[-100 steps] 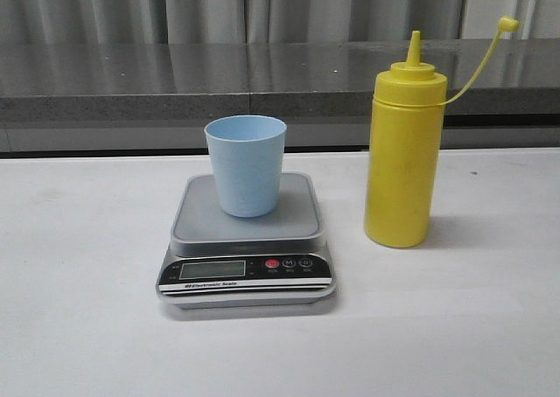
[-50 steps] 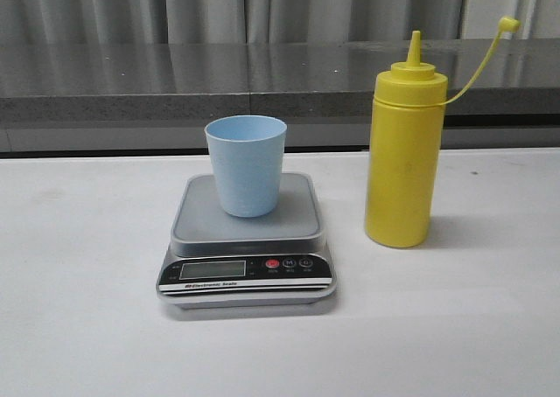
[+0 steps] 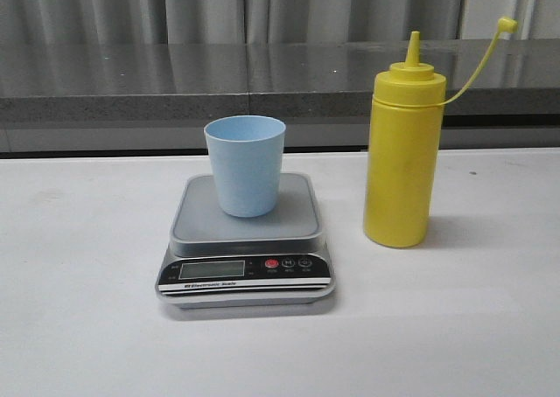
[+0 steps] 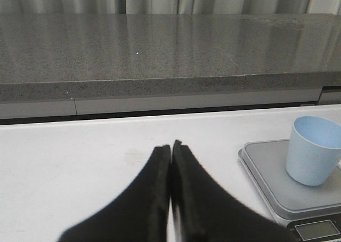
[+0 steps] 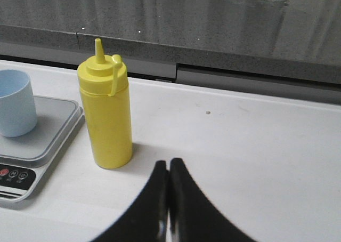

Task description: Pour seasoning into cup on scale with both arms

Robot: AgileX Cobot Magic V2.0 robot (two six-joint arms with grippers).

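The light blue cup (image 3: 245, 164) stands upright on the silver-grey scale (image 3: 246, 235) at the table's middle; both also show in the left wrist view, cup (image 4: 315, 158) on scale (image 4: 269, 172). To its right stands the tall yellow seasoning bottle (image 3: 402, 156), nozzle uncapped, cap hanging on its tether. My left gripper (image 4: 171, 145) is shut and empty, over bare table left of the scale. My right gripper (image 5: 168, 163) is shut and empty, short of the bottle (image 5: 106, 113) and to its right. Neither arm shows in the front view.
A grey stone ledge (image 3: 262, 82) with curtains behind runs along the table's far edge. The white tabletop (image 3: 472, 327) spreads around the scale and bottle.
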